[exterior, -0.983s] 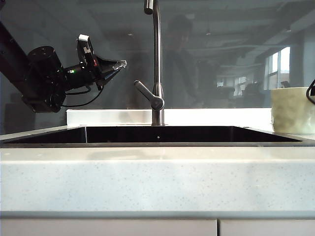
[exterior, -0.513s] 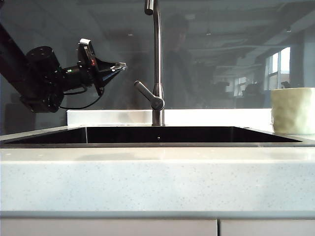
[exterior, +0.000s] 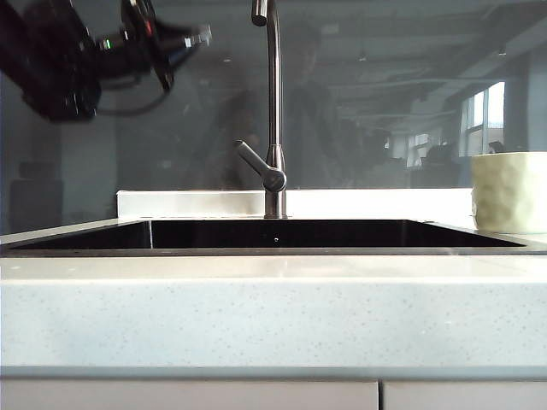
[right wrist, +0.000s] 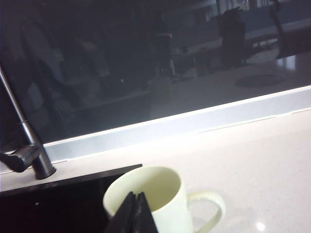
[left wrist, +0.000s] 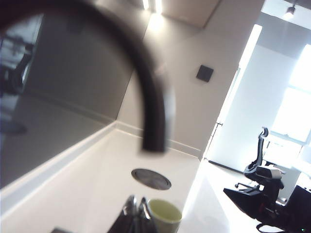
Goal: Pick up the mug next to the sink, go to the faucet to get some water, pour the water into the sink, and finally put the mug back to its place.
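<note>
Tools both sitting closed, the left tool (exterior: 198,36) high beside the slim steel gooseneck faucet (exterior: 272,111), the right tool (right wrist: 136,209) empty over the cream dimpled ceramic mug (right wrist: 150,196) on the pale speckled surface (exterior: 273,316), and a clean retreat should be avoiding its rim.

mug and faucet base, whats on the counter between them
Nothing stands there: in the right wrist view only bare pale counter and the sink's dark corner separate the mug from the faucet.

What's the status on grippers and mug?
Left gripper shut, empty, high left of the faucet. Right gripper shut, empty, fingertips in front of the mug. Mug upright on the counter right of the sink. Nothing in the way.
</note>
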`<state>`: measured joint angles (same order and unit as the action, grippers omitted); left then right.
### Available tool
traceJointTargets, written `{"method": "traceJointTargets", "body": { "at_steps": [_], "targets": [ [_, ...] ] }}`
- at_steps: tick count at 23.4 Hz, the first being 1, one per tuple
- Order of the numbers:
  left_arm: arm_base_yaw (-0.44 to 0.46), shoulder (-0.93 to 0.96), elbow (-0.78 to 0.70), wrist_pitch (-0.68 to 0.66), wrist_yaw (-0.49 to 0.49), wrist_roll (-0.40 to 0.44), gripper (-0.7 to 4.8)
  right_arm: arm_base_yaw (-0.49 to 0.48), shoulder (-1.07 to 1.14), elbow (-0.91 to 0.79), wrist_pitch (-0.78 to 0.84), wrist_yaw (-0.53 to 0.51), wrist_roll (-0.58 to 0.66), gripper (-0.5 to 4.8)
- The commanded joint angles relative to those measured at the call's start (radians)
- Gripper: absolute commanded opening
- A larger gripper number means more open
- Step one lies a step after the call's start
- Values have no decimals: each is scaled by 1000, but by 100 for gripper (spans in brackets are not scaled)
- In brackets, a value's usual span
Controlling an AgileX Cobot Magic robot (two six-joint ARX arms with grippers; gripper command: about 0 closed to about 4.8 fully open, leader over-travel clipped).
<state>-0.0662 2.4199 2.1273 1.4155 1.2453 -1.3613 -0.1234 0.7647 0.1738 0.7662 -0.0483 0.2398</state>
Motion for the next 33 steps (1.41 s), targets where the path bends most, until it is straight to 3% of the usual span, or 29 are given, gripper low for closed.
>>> {"method": "traceJointTargets", "body": {
  "at_steps": [1,10,16,20,23,28,33],
  "targets": [
    [0,-98,4,41,12,1,-4,0,-169,2,-178,-46,4,-4],
    [-3,-216,4,40,46,-22,-5,-1,-531,2,-560,-63,3,-4],
    [-9,-217,4,40,64,-187,-5,-2,-755,-4,-752,-59,-10,-4],
    [-22,-217,5,39,56,-197,-5,-2,-766,-43,-785,-84,-31,-4],
    [-24,-217,5,39,58,-252,-5,-2,-766,-93,-742,-86,-31,-4],
    [-27,-217,5,39,57,-252,-5,-3,-766,-174,-589,-81,-39,-4],
    [-27,-217,5,39,58,-236,-5,-4,-766,-172,-608,-55,-91,-4]
  ]
}}
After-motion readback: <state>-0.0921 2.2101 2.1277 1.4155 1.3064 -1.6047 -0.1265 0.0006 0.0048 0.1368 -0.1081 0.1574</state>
